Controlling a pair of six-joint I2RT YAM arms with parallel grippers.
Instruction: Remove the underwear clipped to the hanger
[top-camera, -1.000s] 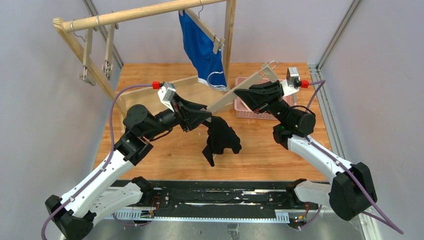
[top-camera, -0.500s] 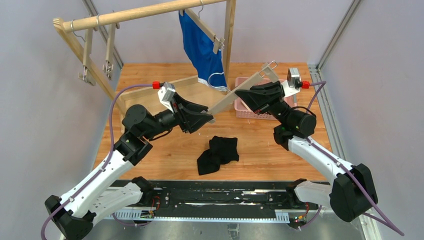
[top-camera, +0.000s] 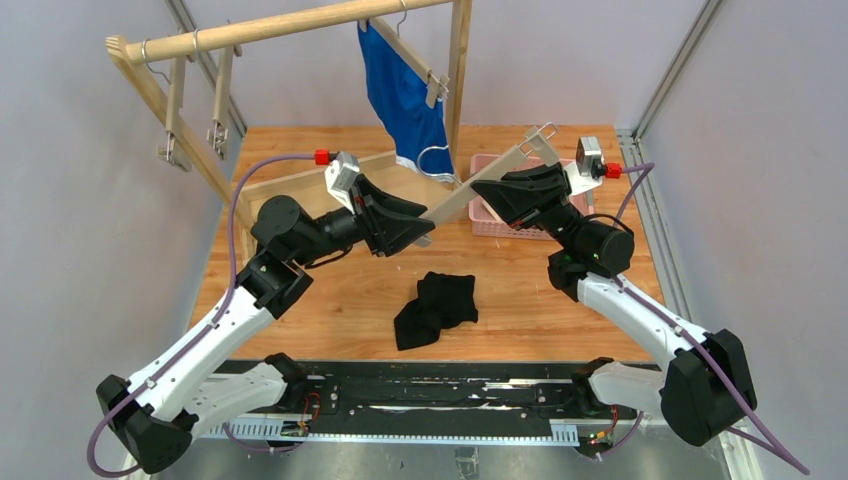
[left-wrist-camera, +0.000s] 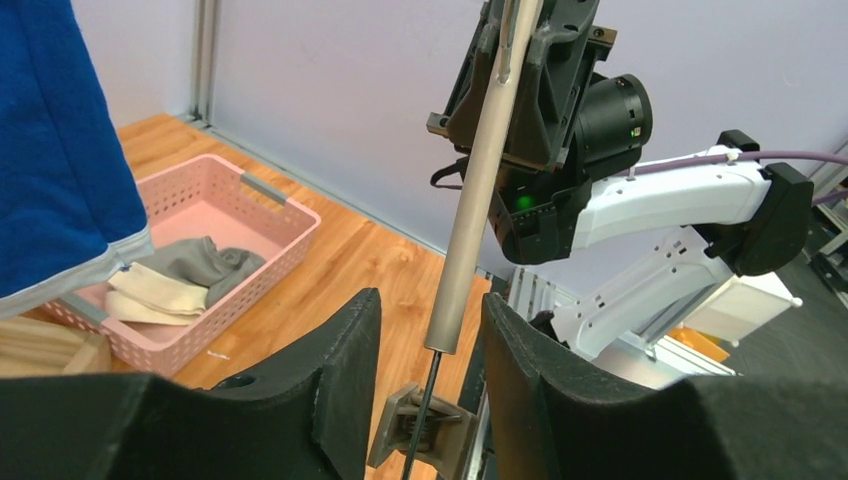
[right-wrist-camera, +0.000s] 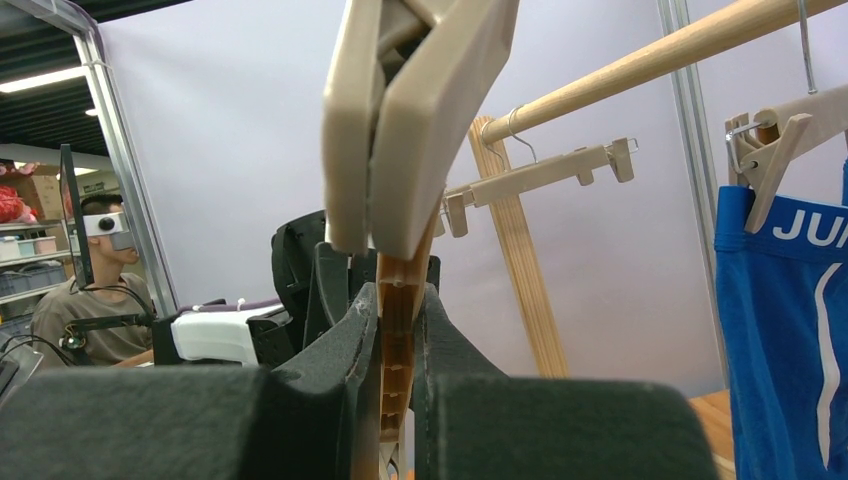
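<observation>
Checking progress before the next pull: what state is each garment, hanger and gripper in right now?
black briefs: unclipped, crumpled on the table.
blue briefs: clipped to a hanger on the rail.
grey briefs: lying in the pink basket.
loose hanger: off the rail, empty, held tilted.
right gripper: shut on the loose hanger.
left gripper: open, straddling the loose hanger's lower end.

The tan hanger (top-camera: 450, 207) slants from my right gripper (top-camera: 478, 190) into the open gap of my left gripper (top-camera: 425, 233), barring mid-air passage. The table (top-camera: 330, 300) lies free around the black briefs (top-camera: 437, 308) — behind, rack post (top-camera: 459, 75), blue briefs (top-camera: 405, 95) and pink basket (left-wrist-camera: 230, 310) crowd in.
</observation>
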